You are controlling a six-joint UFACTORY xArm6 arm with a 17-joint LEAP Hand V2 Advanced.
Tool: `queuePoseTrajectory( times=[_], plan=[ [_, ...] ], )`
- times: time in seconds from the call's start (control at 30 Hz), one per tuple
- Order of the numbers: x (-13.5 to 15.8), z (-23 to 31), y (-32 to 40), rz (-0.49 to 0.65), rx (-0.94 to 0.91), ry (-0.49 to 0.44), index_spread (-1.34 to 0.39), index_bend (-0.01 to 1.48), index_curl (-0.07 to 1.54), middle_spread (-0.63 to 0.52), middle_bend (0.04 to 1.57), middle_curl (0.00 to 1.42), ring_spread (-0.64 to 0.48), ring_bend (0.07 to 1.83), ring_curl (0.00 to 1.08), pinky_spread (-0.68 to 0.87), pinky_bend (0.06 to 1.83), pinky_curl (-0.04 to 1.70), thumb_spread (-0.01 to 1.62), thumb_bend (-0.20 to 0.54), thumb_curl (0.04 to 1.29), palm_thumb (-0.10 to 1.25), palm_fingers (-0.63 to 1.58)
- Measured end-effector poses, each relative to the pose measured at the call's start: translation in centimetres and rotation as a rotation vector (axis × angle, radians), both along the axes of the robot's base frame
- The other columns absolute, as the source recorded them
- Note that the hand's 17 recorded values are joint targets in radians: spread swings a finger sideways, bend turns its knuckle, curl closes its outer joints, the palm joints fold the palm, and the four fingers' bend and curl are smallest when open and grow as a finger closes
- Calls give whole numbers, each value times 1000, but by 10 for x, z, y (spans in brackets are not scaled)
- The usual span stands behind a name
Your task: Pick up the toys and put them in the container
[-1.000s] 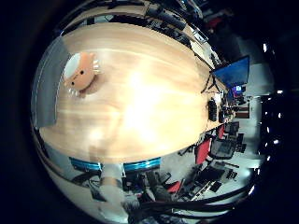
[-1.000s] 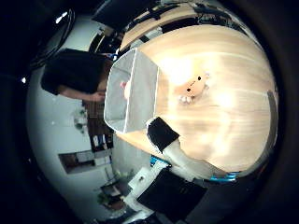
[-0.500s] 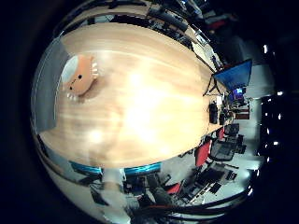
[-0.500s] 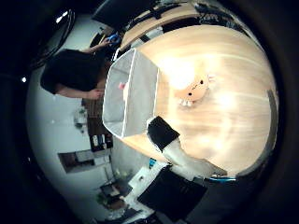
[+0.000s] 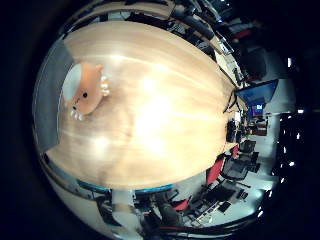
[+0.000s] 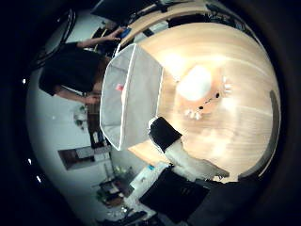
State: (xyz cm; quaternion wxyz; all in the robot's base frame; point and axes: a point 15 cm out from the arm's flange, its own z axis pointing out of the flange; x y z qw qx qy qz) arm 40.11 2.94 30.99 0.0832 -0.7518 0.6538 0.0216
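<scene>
Fingers: one black-tipped finger [image 6: 165,134] of the hand [image 6: 188,160] shows, its pose impossible to tell; nearby, an orange plush toy [image 5: 86,94] lies on the wooden table [image 5: 170,125]; beside it stands a grey container [image 6: 129,94], with something small and pink inside.

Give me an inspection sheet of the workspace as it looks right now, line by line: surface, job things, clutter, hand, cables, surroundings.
Surface: long wooden table, pale grain, bright light glare on it.
Job's things: one orange plush toy lying on the table beside the container, not in it. Grey container stands open at the table's edge, with a small pink thing inside; what it is cannot be told.
Clutter: a lit monitor and dark devices at the table's far end.
Hand: a black-tipped white finger of the hand shows, touching nothing; open or shut cannot be told.
Cables: left out of this sheet.
Surroundings: office chairs beyond the table.
</scene>
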Motion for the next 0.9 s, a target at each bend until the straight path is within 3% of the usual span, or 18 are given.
queuePoseTrajectory(
  times=[0.23, 0.9],
  plan=[
    [27, -25, 7, 17, -6, -23, -449, 159, 308, -119, 219, 363, -52, 376, 214, 367, 256, 271, 1024, -30, 278, 299, 338],
    [46, -85, 47, 95, -14, 79, -438, 138, 252, -104, 198, 363, -40, 423, 240, 351, 436, 313, 961, -26, 290, 303, 250]
  ],
)
